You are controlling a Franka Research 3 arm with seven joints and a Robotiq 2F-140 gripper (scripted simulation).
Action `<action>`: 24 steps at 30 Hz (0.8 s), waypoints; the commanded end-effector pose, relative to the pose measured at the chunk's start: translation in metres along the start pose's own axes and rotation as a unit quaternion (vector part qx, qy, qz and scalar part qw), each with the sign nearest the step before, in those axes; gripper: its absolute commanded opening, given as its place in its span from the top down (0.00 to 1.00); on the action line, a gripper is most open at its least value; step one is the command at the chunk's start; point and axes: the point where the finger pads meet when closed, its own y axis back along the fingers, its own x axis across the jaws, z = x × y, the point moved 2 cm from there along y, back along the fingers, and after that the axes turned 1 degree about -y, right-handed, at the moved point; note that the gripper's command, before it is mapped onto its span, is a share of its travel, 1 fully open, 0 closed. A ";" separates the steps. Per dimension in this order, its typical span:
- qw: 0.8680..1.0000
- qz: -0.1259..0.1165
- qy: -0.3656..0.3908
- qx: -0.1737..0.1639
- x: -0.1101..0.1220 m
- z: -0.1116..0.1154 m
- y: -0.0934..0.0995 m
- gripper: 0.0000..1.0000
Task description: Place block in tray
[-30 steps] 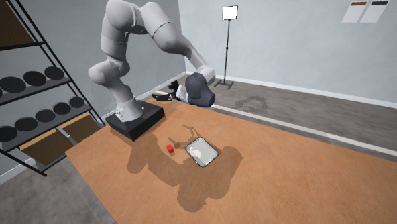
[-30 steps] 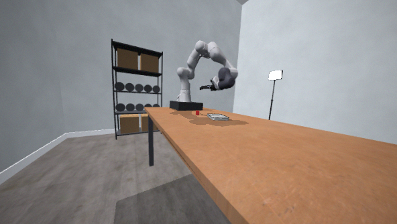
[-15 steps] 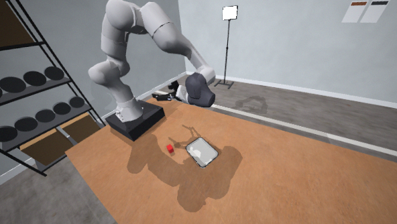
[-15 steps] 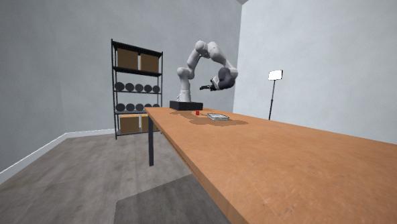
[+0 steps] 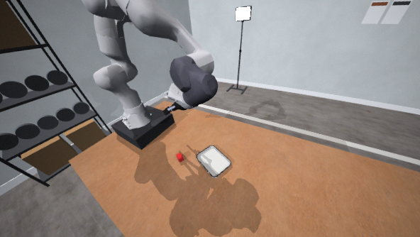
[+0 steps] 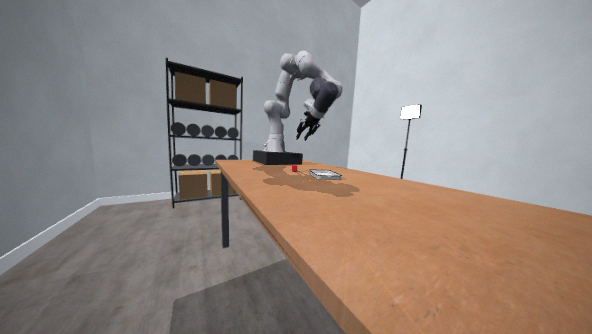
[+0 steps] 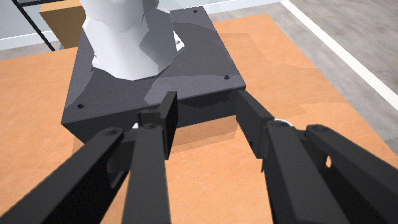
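Note:
A small red block (image 5: 180,157) lies on the wooden table just left of the white tray (image 5: 213,161); both also show in the exterior view, the block (image 6: 294,169) and the tray (image 6: 325,174). The tray is empty. My gripper (image 6: 307,131) hangs high above the table, near the robot base, well above and behind the block. In the wrist view my fingers stand partly apart with nothing between them, pointing down at the table in front of the base. The block and tray are out of the wrist view.
The black robot base (image 5: 143,128) stands at the table's back edge. A metal shelf (image 5: 35,99) with boxes and discs stands left of the table. A light stand (image 5: 242,46) stands by the far wall.

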 end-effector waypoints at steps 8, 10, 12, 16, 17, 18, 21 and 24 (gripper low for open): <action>0.963 0.037 -0.043 -0.262 -0.048 0.104 0.030 0.58; 0.953 0.044 -0.049 -0.297 -0.057 0.116 0.035 0.58; 0.941 0.051 -0.055 -0.331 -0.065 0.128 0.039 0.58; 0.915 0.062 -0.067 -0.393 -0.079 0.151 0.047 0.58; 0.915 0.062 -0.067 -0.393 -0.079 0.151 0.047 0.58; 0.915 0.062 -0.067 -0.393 -0.079 0.151 0.047 0.58; 0.891 0.072 -0.076 -0.442 -0.091 0.173 0.055 0.58; 0.882 0.075 -0.079 -0.459 -0.096 0.179 0.058 0.58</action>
